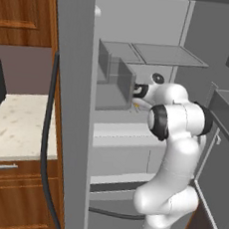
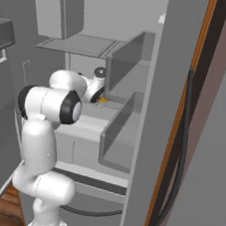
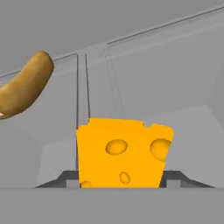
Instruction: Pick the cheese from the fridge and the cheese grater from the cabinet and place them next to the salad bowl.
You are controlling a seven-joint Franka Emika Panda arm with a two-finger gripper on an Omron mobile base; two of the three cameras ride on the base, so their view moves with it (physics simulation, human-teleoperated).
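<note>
your gripper (image 3: 119, 183) sits inside the fridge (image 1: 146, 24), jaws closed against the two sides of the cheese (image 3: 122, 153). in the hand view the orange-yellow wedge with its small holes stands right between the two dark finger tips (image 3: 65, 178), close up against the camera. you can see a brown, elongated item (image 3: 24, 85) up and to the left of the wedge. from the base views your hand reaches in at shelf height, with a sliver of the cheese showing just beyond it.
</note>
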